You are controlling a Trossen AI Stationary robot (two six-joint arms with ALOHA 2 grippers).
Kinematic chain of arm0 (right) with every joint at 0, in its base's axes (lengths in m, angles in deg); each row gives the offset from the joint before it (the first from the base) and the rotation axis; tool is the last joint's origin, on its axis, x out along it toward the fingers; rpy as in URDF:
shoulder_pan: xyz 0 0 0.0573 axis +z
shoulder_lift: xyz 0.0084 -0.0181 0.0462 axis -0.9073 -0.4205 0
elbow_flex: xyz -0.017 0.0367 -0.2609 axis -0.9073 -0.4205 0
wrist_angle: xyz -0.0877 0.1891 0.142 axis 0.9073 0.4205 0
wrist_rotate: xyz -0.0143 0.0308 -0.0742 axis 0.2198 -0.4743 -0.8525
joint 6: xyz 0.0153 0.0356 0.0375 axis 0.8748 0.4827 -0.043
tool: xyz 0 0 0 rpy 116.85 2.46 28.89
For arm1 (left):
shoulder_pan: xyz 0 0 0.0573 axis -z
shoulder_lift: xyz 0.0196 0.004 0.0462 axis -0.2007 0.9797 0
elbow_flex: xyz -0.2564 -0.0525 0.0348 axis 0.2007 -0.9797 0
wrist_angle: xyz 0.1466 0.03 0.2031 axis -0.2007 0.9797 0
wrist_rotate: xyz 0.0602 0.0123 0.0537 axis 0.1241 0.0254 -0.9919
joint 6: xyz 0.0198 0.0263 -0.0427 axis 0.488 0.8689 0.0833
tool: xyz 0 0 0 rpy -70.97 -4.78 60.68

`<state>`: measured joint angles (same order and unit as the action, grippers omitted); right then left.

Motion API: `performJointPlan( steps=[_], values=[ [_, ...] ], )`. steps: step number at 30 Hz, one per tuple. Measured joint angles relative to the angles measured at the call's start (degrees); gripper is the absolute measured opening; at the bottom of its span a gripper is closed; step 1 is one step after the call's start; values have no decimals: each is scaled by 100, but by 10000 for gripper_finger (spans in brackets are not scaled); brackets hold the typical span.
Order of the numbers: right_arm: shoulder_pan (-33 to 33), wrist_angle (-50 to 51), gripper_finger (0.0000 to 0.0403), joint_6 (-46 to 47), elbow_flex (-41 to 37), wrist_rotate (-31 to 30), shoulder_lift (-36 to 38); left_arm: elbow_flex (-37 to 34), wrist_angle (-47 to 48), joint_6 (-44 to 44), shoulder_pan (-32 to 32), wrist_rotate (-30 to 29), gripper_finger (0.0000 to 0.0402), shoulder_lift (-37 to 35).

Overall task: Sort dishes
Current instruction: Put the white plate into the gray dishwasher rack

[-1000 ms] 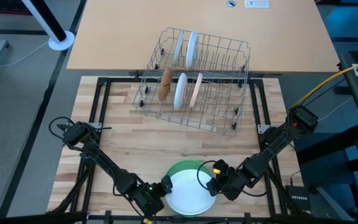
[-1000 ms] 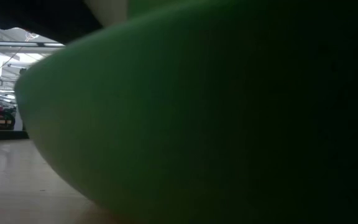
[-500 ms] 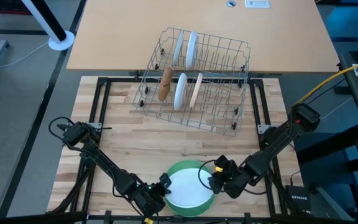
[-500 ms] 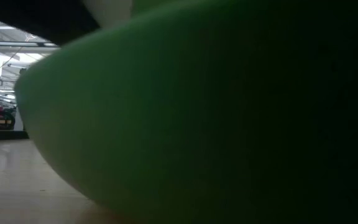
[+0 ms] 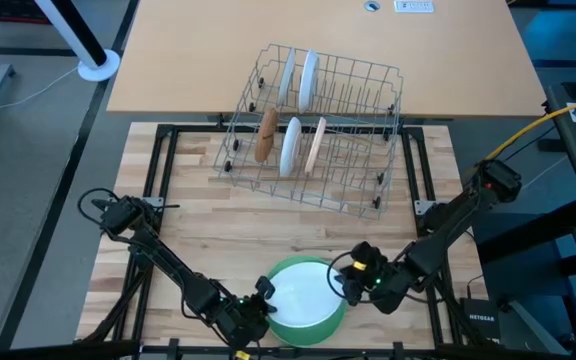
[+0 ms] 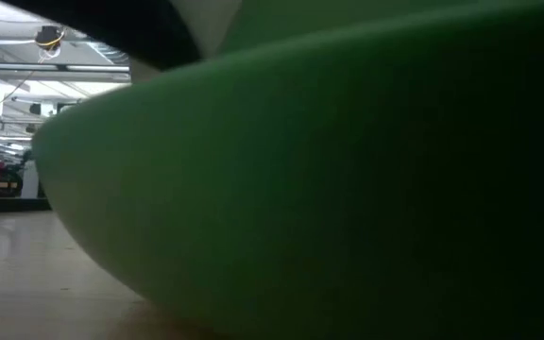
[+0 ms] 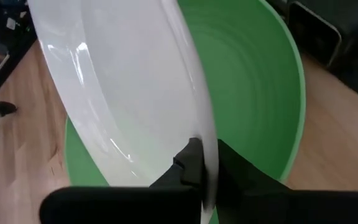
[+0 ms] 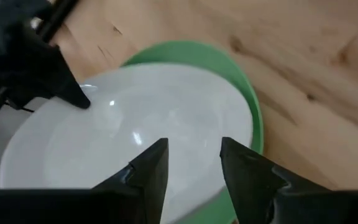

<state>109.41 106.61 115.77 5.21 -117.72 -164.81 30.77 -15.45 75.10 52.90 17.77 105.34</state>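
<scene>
High view: the round white plate [image 5: 303, 296] is now held tilted above the large light green plate [image 5: 313, 324] at the near edge of the wooden table [image 5: 208, 230]; a second ago it overhung the green one toward the near side, with only a green crescent showing behind it. The left pincer [image 5: 260, 308] is closed on the white plate's left rim. The right pincer [image 5: 348, 283] has risen slightly and sits at the plates' right rim. The grey wire rack [image 5: 313, 130] at the far side, unchanged, holds upright white and tan plates; their count is hard to make out.

Low view: the green plate's underside [image 6: 329, 189] fills nearly the whole picture and hides most of both arms; a white sliver shows at the top edge, farther right than before.

Left wrist view: the dark fingers [image 7: 191, 165] pinch the white plate's rim [image 7: 204, 124], green plate behind.

Right wrist view: the right pincer's fingers [image 8: 157, 165] stand apart over the white plate, holding nothing; contact cannot be told.
</scene>
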Motion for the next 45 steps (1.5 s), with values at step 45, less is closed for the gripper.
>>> performJointPlan(
  steps=[45],
  values=[
    [0,-44,152,-5680,-4,-2819,3607,76,-2719,-1558,-2151,89,4,-1128]
  ],
)
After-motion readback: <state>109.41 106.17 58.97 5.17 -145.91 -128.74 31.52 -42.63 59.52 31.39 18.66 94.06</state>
